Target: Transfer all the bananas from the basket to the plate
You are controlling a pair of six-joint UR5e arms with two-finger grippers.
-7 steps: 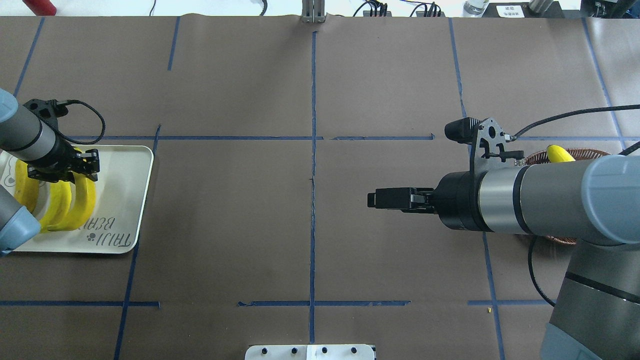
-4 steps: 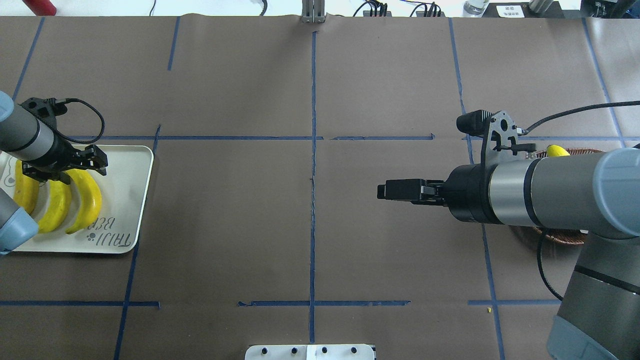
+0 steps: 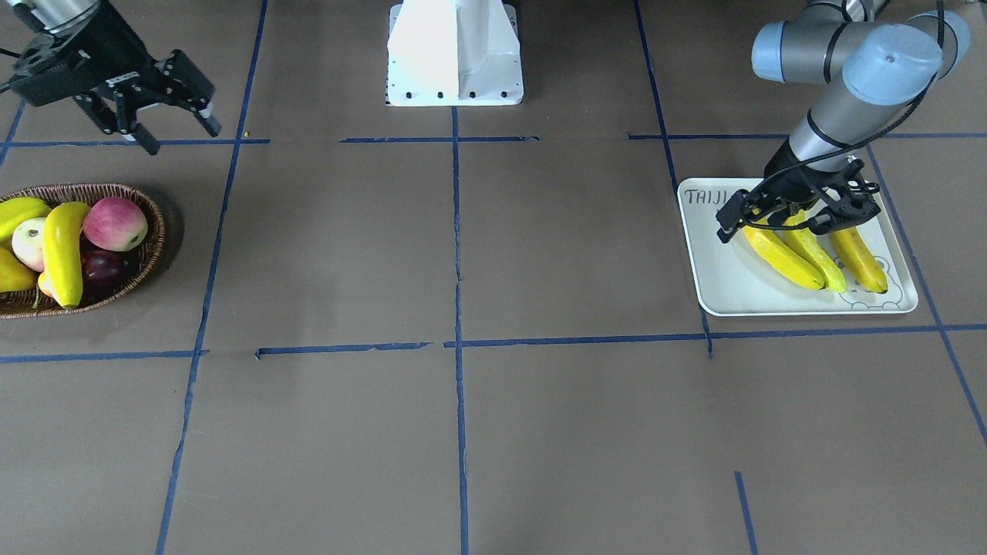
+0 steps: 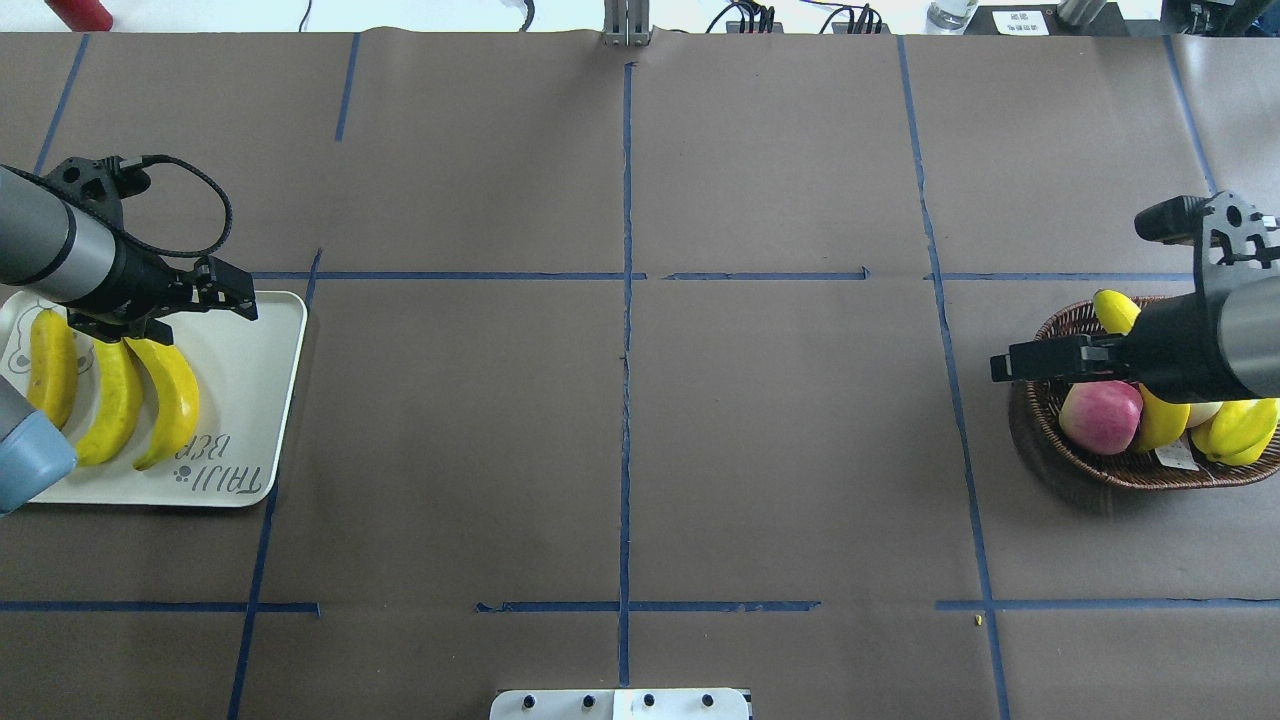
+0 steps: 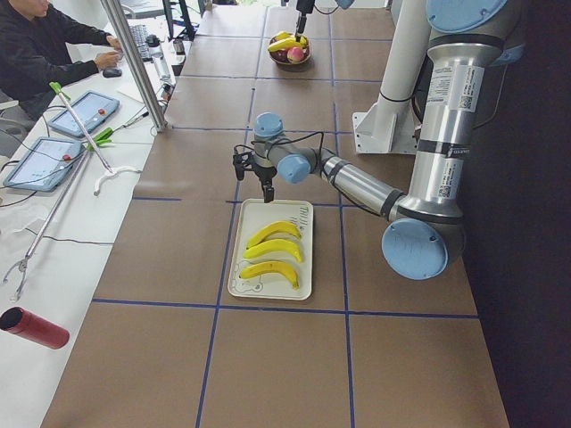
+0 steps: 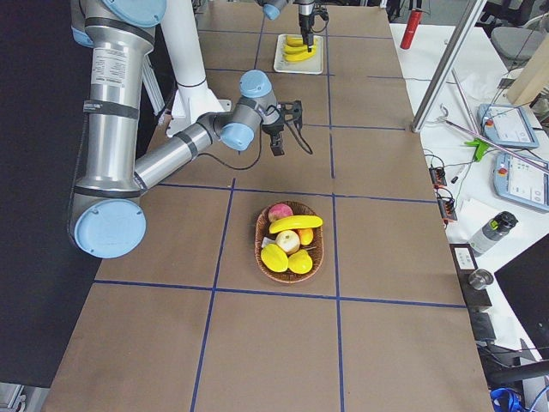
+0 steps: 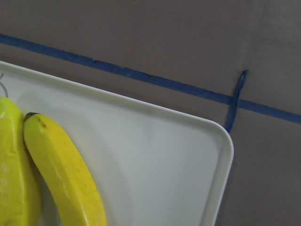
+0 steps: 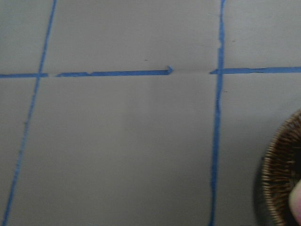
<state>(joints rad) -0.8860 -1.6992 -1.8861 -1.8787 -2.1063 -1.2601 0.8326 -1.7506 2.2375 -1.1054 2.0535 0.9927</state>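
Left pincer (image 3: 794, 218): open and empty, just above the stem ends of three bananas (image 4: 115, 400) lying side by side on the plate (image 4: 250, 400).
Tabletop (image 4: 620, 450): bare brown paper between the two pincers.
Right pincer (image 3: 181, 132): open, empty and raised, on the tabletop-centre side of the basket (image 3: 154, 231).
Fourth banana (image 3: 62, 254): in the basket, below and outward of the right pincer, which was the nearer one. Its long axis ran from the robot's side to the operators' side.
In the way: a pink-red apple (image 3: 116, 223) just beside it on the pincer's side, and rounder yellow fruits (image 4: 1240, 425) beyond.

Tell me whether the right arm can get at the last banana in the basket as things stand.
Probably yes: the right gripper hangs open near the basket, and the banana lies atop the other fruit, nothing covering it.
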